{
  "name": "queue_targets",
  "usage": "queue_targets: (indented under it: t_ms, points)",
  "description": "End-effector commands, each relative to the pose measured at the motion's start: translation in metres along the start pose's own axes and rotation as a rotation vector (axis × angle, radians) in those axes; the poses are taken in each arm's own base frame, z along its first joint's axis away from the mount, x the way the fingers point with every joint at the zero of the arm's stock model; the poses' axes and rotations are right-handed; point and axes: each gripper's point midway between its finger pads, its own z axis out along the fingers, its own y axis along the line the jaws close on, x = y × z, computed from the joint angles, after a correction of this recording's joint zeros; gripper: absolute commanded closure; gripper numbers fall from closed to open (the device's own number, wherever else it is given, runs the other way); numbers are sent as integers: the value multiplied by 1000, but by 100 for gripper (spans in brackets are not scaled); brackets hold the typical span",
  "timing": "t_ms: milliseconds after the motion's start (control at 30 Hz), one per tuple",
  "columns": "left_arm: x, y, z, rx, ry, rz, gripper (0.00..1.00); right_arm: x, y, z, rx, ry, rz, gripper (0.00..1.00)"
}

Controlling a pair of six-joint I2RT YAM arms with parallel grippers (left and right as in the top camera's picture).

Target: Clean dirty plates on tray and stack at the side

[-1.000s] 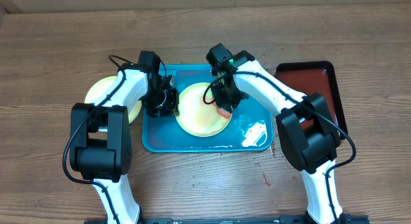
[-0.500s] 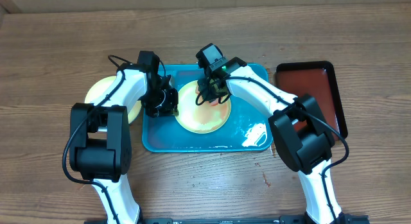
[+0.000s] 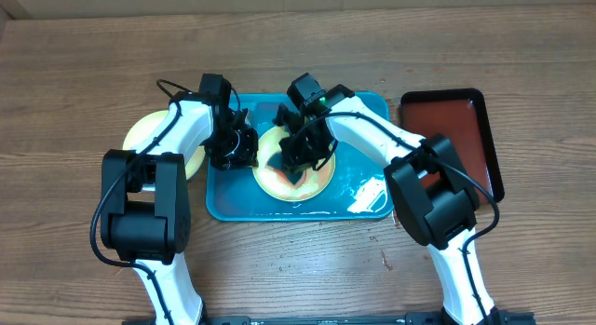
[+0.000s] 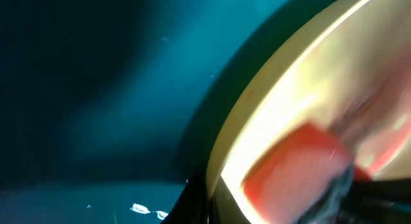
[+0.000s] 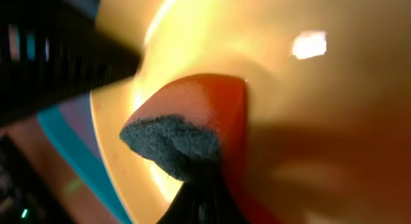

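A pale yellow plate (image 3: 317, 182) lies in the turquoise tray (image 3: 233, 200). My left gripper (image 3: 244, 148) is shut on the plate's left rim; in the left wrist view the rim (image 4: 257, 115) runs into the dark fingers (image 4: 200, 208) over the tray floor (image 4: 96, 89). My right gripper (image 3: 298, 157) is shut on a red sponge with a dark scouring pad (image 5: 186, 137) and presses it on the plate (image 5: 302, 95). The sponge also shows in the left wrist view (image 4: 292, 169). A second yellow-green plate (image 3: 149, 134) lies on the table left of the tray, partly under the left arm.
A smaller dark red, black-rimmed tray (image 3: 456, 125) sits to the right of the turquoise tray. A wet, shiny patch (image 3: 370, 193) lies in the turquoise tray's front right corner. Brown wooden table all around.
My right gripper has swept the sponge leftward across the plate, from its right edge toward its left-centre. The left gripper has kept still on the rim.
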Motion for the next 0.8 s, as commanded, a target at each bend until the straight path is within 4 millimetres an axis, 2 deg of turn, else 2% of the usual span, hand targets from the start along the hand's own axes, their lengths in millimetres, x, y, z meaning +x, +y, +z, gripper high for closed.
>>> queue_targets:
  t_ms: [0, 67, 267, 433, 533, 633, 767]
  points:
    - [2, -1, 5, 14, 11, 18, 96, 12, 9, 4, -43, 73, -60, 96]
    - [2, -1, 5, 14, 10, 19, 96, 17, 1, -3, -7, 98, -55, 96]
    - [1, -1, 5, 14, 8, 19, 96, 25, -41, -29, 190, 139, 7, 96]
    - [-4, -3, 1, 12, -6, 26, 96, 13, -58, -65, 304, 61, 70, 96]
    - [-10, -7, -9, 6, -14, 61, 96, 2, -59, -97, 358, -32, 110, 96]
    - [-19, -9, -25, -30, -31, 88, 96, -9, -51, -131, 357, -137, 128, 96]
    - [-30, -13, -49, -99, -69, 127, 96, -14, -44, -176, 349, -261, 167, 96]
